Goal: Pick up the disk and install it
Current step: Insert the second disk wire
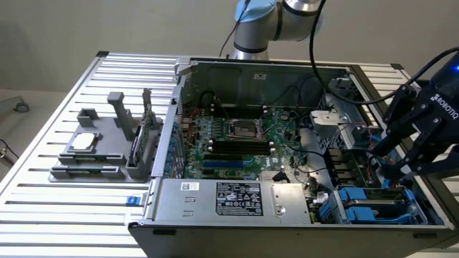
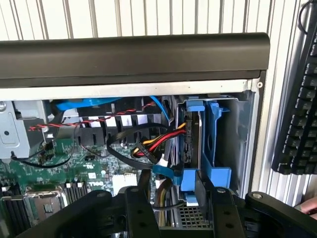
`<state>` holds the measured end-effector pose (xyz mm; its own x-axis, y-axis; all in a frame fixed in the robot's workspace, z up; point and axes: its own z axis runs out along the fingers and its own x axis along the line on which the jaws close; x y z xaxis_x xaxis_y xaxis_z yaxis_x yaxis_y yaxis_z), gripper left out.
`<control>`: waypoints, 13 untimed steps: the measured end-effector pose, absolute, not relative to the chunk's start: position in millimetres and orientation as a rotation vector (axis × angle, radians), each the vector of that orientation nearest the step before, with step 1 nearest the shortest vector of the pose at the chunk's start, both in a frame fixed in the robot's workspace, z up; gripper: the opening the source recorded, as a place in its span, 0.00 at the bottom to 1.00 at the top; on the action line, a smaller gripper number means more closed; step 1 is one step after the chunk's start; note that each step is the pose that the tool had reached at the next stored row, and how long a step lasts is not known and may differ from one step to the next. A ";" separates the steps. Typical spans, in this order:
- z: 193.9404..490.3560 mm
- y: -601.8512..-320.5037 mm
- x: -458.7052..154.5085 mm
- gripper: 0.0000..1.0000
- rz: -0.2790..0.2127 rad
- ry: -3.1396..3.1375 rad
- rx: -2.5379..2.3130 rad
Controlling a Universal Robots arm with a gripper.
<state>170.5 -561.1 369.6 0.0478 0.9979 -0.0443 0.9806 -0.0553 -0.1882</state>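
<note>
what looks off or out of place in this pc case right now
Nothing looks damaged or spilled. The disk stands on edge in its blue carrier inside the drive bay at the case's corner, with the gripper just above the bay. The cables beside the disk run in a loose tangle across the opening, untidy but not clearly wrong.

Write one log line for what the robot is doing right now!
gripper: above drive bay | disk: upright in blue carrier, inside the case | holding: nothing

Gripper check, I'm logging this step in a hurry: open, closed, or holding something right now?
Gripper: open; it hangs over the blue drive bay at the case's corner.
</note>
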 end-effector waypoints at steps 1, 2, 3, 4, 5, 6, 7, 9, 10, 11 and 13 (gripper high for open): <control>369.6 -561.1 168.0 0.49 0.241 -2.088 -2.201; 369.6 -561.1 165.7 0.49 0.236 -2.093 -2.206; 369.6 -561.1 163.2 0.49 0.232 -2.097 -2.212; 369.6 -561.1 160.9 0.49 0.228 -2.101 -2.217; 369.7 -561.0 159.3 0.49 0.225 -2.106 -2.223; 369.7 -560.6 158.2 0.49 0.220 -2.112 -2.230; 369.7 -560.0 157.5 0.49 0.214 -2.119 -2.239; 369.7 -558.6 156.3 0.49 0.197 -2.132 -2.256; 369.7 -558.2 155.1 0.49 0.188 -2.138 -2.263; 369.7 -558.2 153.4 0.49 0.179 -2.143 -2.268; 369.7 -558.2 149.0 0.49 0.166 -2.149 -2.277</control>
